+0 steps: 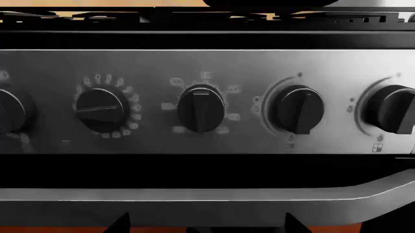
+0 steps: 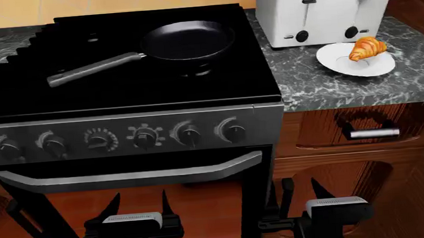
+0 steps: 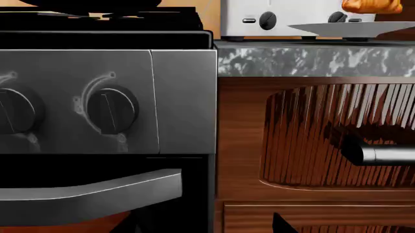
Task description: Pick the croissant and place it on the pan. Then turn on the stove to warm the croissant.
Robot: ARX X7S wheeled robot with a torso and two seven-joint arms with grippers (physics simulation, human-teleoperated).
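Head view: our croissant [image 2: 367, 47] lies tilted on its plate [image 2: 341, 63], pan [image 2: 187, 40] handle pointing left, both grippers' [image 2: 137, 203] [image 2: 299, 190] jaws open.

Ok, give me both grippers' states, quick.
Left gripper: open, holding nothing, low in front of the oven door.
Right gripper: open, holding nothing, low by the wooden cabinet.

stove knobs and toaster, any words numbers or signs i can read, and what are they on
No word or brand can be read in any view.
Numerals ring the fourth knob on the stove panel: too blurred to read.
Tick marks ring the third knob: no figures legible.
A small square grid sign sits under the sixth knob.
The toaster shows no lettering.
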